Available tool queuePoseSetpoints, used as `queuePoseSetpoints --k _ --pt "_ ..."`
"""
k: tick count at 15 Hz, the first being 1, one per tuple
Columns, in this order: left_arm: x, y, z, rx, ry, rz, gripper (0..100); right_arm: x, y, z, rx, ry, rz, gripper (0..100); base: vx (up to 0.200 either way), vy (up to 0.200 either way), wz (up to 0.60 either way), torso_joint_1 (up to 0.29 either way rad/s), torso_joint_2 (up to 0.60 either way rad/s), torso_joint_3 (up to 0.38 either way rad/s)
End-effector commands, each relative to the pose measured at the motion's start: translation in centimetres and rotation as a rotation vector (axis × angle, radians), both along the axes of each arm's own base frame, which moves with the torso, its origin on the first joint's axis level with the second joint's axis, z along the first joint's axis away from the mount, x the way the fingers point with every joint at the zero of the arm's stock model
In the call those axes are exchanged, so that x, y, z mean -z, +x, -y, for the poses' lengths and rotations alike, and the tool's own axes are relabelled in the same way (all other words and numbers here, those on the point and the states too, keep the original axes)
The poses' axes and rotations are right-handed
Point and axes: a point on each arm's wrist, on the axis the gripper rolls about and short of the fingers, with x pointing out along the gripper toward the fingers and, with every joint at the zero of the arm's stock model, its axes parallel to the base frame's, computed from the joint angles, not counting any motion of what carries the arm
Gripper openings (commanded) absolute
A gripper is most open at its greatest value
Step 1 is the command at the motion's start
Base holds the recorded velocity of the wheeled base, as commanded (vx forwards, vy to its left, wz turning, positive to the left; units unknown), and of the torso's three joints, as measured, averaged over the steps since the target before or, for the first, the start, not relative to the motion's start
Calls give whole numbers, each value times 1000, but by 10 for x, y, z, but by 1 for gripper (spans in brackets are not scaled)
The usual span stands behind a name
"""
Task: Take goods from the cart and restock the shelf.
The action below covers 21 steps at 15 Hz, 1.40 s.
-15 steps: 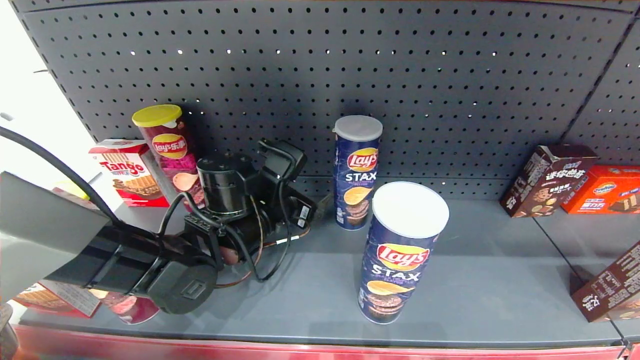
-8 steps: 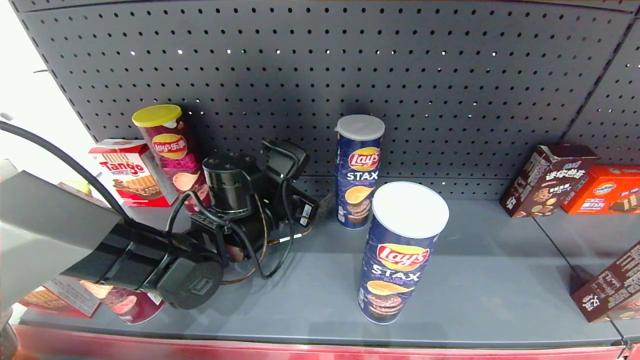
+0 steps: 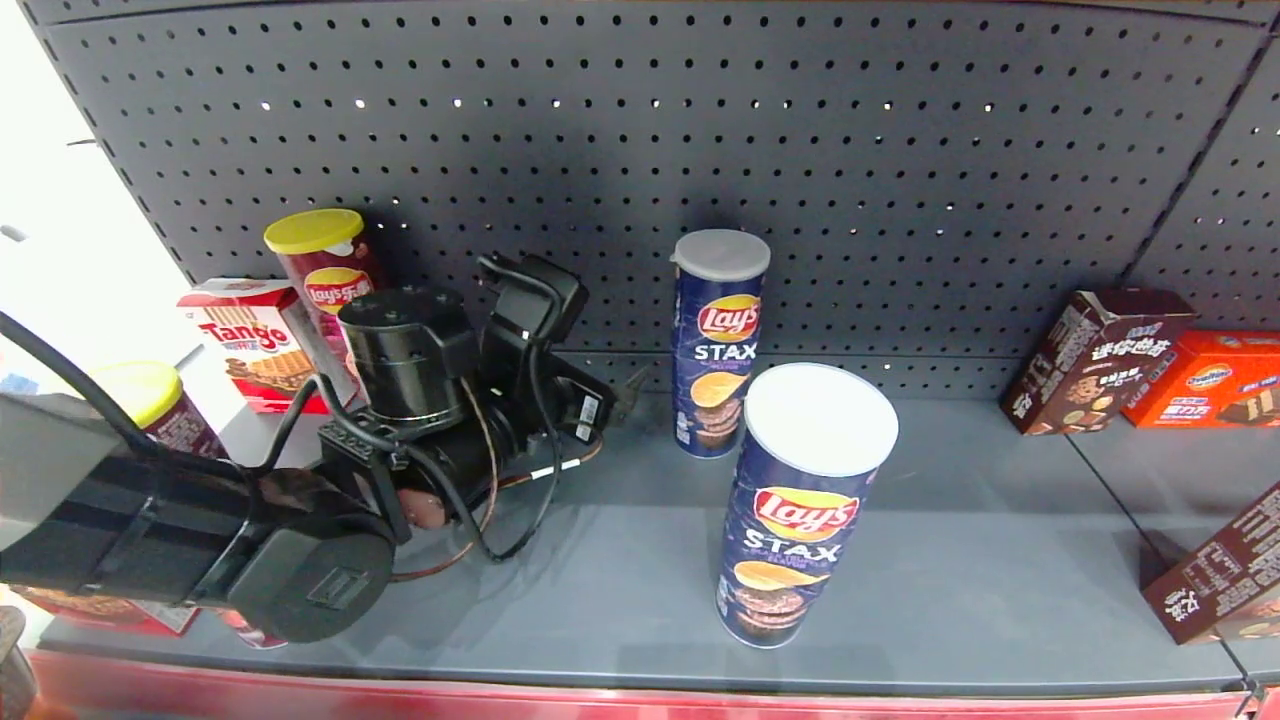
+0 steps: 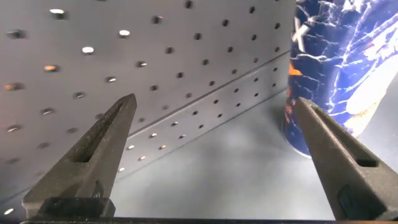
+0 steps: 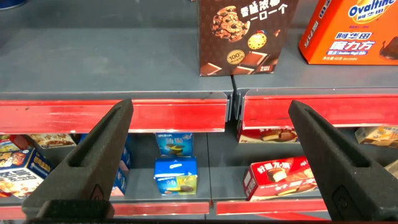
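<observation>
The left end effector is open and empty, just beside the rear can, which stands upright on the shelf. Placing seems done; next this end effector must pull out without knocking the can. The right end effector is open too.

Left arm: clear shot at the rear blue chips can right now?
Probably yes. The left gripper is open, low over the shelf, with the rear blue can close beside it and only bare shelf between. The front blue can stands nearer the shelf edge, off that line.
</observation>
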Motion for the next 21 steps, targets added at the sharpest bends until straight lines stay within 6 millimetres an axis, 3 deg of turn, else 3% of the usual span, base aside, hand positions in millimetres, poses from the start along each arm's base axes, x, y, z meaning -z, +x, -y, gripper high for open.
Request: queuePoseSetpoints --k 1,5,9,11,17,21 --pt "-23 -16 -3 -1 -36 52 100 0 0 0 -1 0 -1 100 0 0 0 0 0 0" --pt "-55 -43 -5 -4 -89 132 100 0 0 0 0 0 -1 100 0 0 0 0 0 0" --pt "-96 -88 -14 52 -177 241 100 0 0 0 0 0 -1 100 0 0 0 0 0 0" --pt "-102 -106 -20 82 -194 259 100 0 0 0 0 0 -1 100 0 0 0 0 0 0" --pt "-101 -201 -62 260 -279 307 100 0 0 0 0 0 -1 100 0 0 0 0 0 0" --pt "-98 -235 -100 280 -281 333 100 0 0 0 -1 0 1 100 0 0 0 0 0 0"
